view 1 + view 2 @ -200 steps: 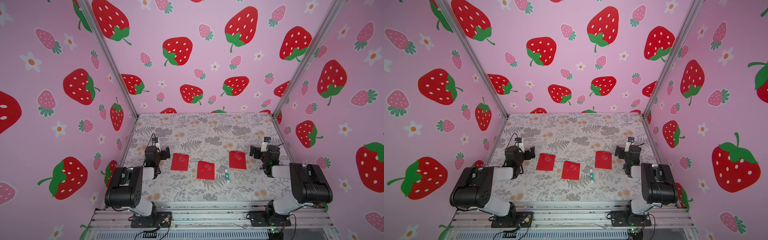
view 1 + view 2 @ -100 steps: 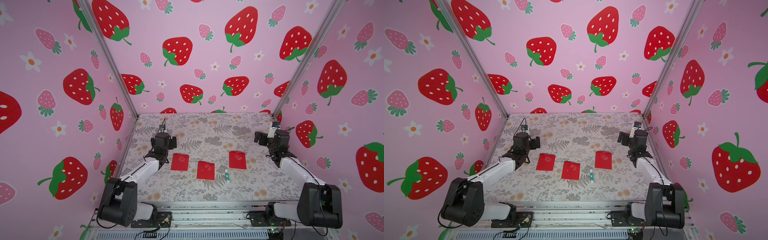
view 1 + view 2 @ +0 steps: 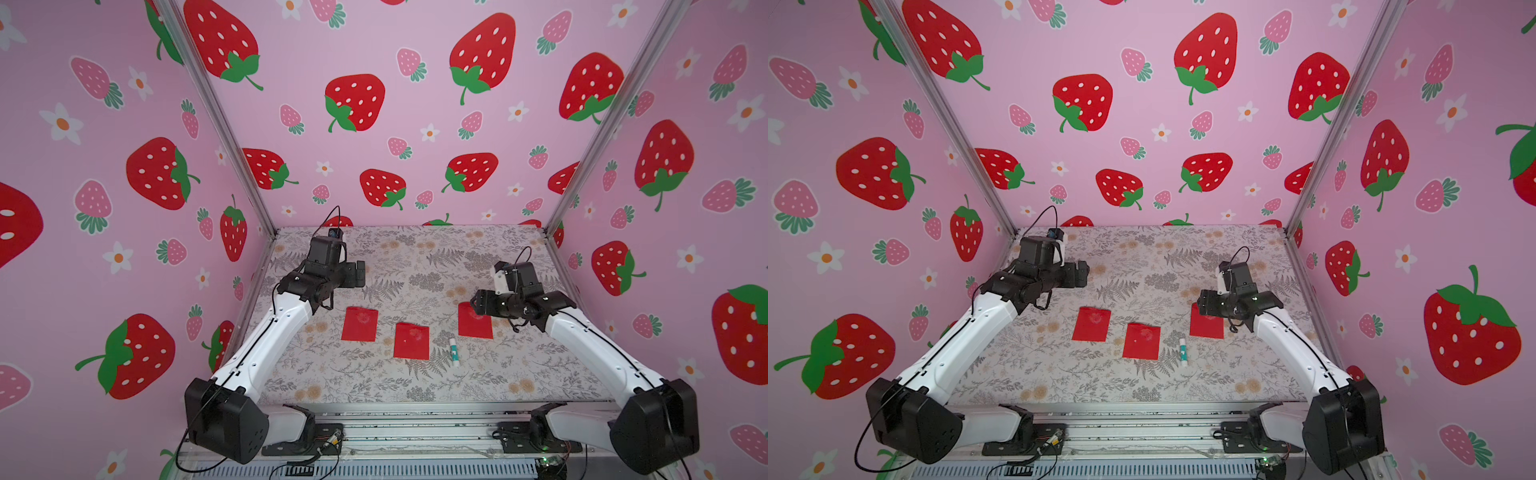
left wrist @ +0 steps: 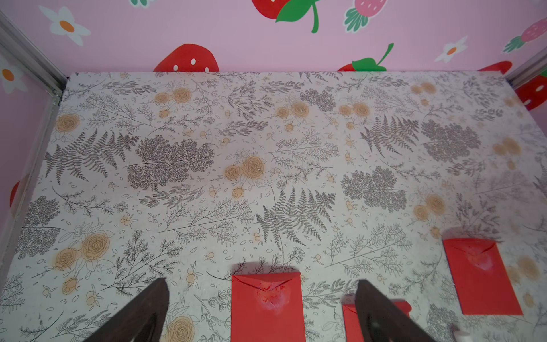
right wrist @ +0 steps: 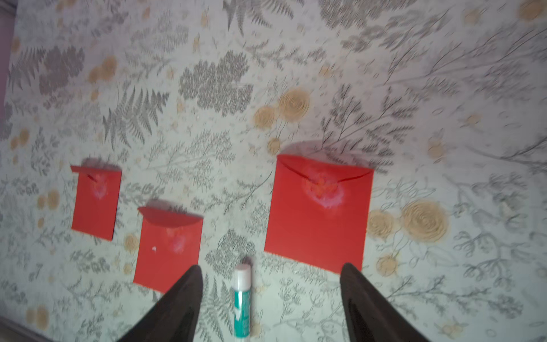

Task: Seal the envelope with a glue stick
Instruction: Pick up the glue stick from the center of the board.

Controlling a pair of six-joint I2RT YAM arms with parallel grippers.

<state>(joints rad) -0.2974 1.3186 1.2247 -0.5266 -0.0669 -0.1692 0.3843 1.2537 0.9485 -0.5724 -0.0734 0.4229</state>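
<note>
Three red envelopes lie in a row on the floral table: left, middle and right. In the right wrist view the middle envelope has its rounded flap partly lifted; the right one has its flap down with a whitish smear. The glue stick, white with a teal label, lies flat between the middle and right envelopes. My right gripper hovers open over the right envelope's far edge; the glue stick lies nearer the table's front edge. My left gripper hangs open and empty behind the left envelope.
Pink strawberry walls close in the table at the back and on both sides, with metal posts in the far corners. The arm bases sit on a rail along the front edge.
Both arms have unfolded from near the front edge and reached out over the table. The right arm has since swung inward, over the right envelope. Envelopes and glue stick have not moved.
</note>
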